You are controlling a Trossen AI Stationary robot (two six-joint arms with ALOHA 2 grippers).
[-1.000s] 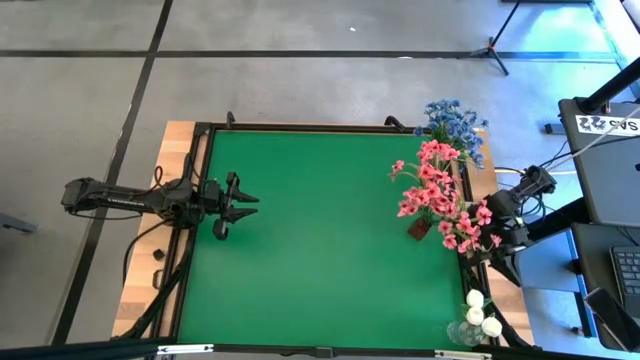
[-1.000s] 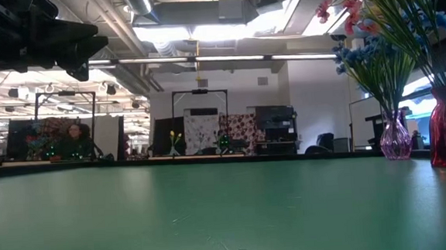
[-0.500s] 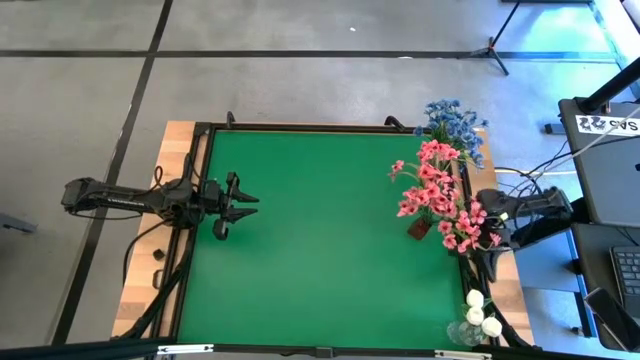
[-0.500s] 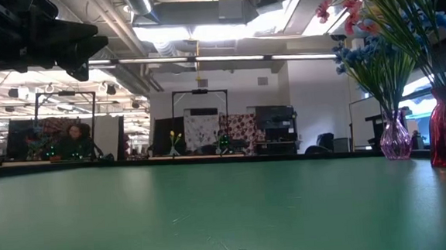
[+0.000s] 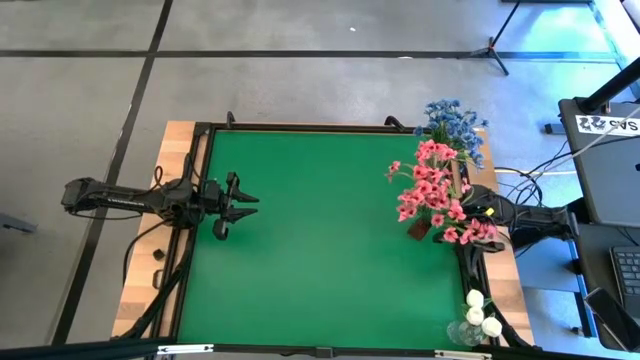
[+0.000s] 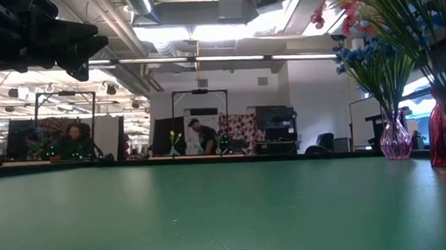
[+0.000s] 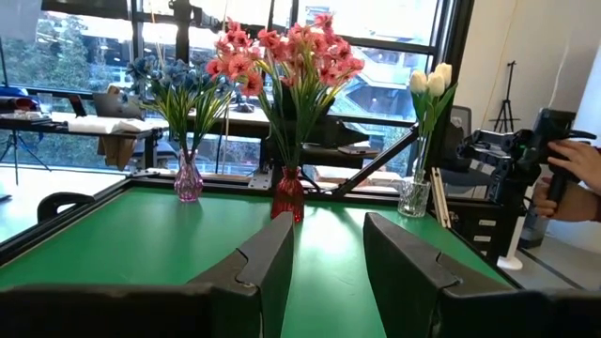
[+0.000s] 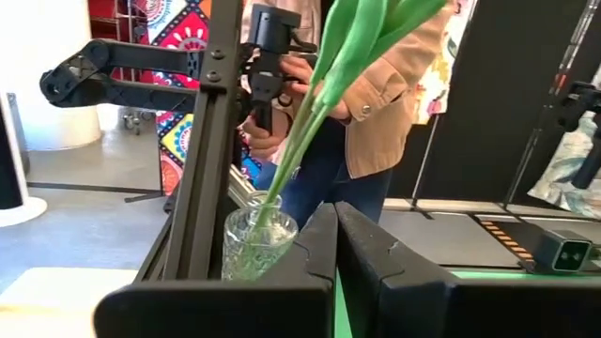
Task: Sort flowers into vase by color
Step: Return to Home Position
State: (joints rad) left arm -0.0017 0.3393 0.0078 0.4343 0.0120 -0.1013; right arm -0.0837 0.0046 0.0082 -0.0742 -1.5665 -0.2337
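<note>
Blue blossom sprays (image 5: 455, 125) stand in a purple vase (image 7: 188, 178). Pink sprays (image 5: 432, 192) stand in a red vase (image 7: 287, 195). White tulip buds (image 5: 480, 318) stand in a clear glass vase (image 8: 255, 242). All three vases line the table's right edge. My left gripper (image 7: 329, 272) hovers open over the table's left side (image 5: 235, 200), facing the vases. My right arm (image 5: 525, 215) reaches in from the right edge beside the red vase. Its gripper (image 8: 335, 246) is shut and empty, pointing toward the glass vase, and pink blossoms partly hide it from above. My right gripper lies under the outer pink blossoms (image 5: 470, 230) in the high view. Whether it or its arm touches their stems, I cannot tell.
The green mat (image 5: 320, 240) lies bare between the left gripper and the vases. A black frame (image 8: 202, 169) stands beside the glass vase. A person (image 8: 376, 103) stands beyond the table's near right corner, holding a handle.
My right arm has swung in from beyond the table's right edge toward the red vase and now lies level under the pink blossoms. The pink sprays have shifted a little. In the room behind the table, a person has walked into the low view.
</note>
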